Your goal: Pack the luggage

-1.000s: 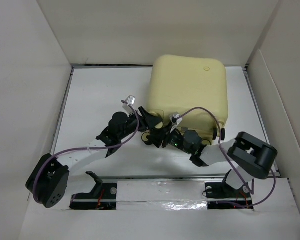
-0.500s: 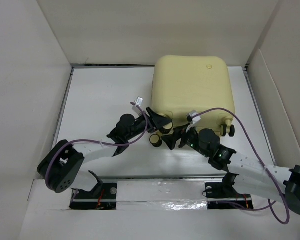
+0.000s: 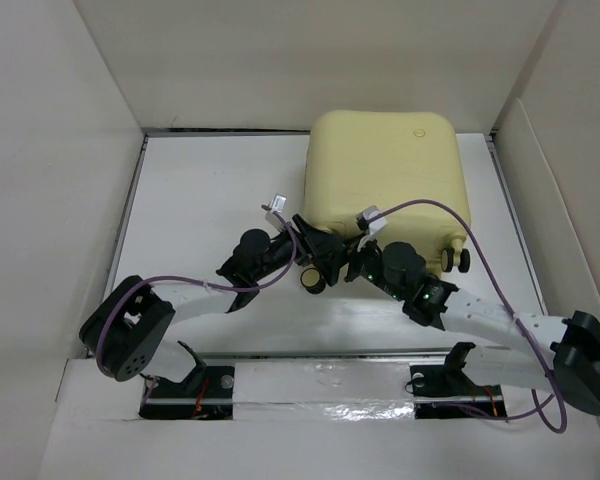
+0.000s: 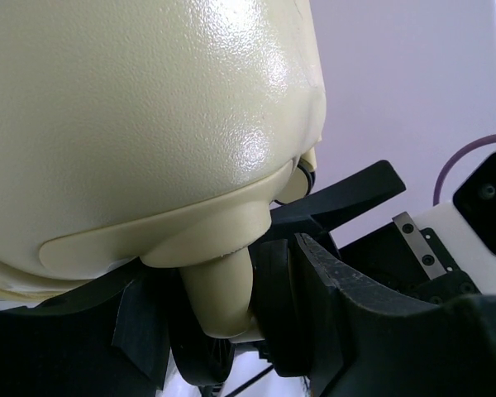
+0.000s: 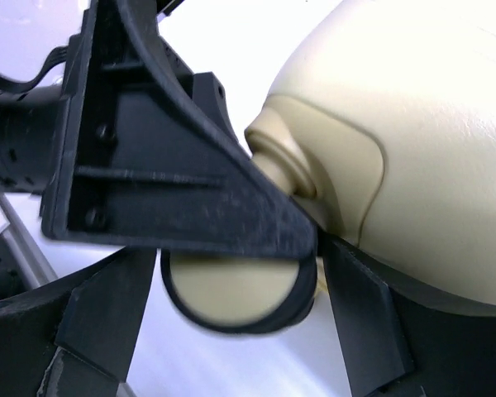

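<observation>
Closely, left pincer (image 3: pixel 315 245), right pincer (image 3: pixel 340 264) crowd luggage (image 3: pixel 385 170) caster (image 3: pixel 311 282).

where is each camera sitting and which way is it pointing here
Top external: above and behind the arm bases, looking down on the table and the luggage; both arms show, with the left hand and right hand at its near-left corner.
Left wrist: on the left arm, close up on the corner's caster; its own fingers flank it.
Right wrist: on the right arm, facing that corner; own fingers below, the left hand crossing the view.
Shared: both wrist views show this caster.
</observation>
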Action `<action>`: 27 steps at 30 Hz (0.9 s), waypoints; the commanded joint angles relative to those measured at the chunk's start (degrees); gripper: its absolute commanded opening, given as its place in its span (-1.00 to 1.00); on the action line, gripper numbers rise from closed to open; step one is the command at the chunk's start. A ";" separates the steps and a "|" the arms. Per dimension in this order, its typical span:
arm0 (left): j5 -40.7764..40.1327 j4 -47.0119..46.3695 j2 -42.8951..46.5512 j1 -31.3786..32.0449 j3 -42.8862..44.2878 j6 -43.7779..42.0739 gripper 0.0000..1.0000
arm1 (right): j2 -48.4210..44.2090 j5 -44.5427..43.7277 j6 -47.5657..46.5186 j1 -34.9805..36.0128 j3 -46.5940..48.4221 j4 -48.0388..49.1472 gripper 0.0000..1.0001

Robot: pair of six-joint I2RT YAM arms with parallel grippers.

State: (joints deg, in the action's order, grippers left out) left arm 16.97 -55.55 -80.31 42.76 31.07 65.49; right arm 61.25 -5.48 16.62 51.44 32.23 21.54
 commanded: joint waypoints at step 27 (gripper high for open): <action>-13.70 19.06 25.79 -8.40 -5.93 -17.50 0.34 | 8.97 -12.29 4.47 -0.38 -1.82 27.86 -1.00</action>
State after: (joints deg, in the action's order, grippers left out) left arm 11.29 -44.27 -60.90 34.85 25.93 55.77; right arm 72.73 -14.83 20.25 52.53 29.12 44.38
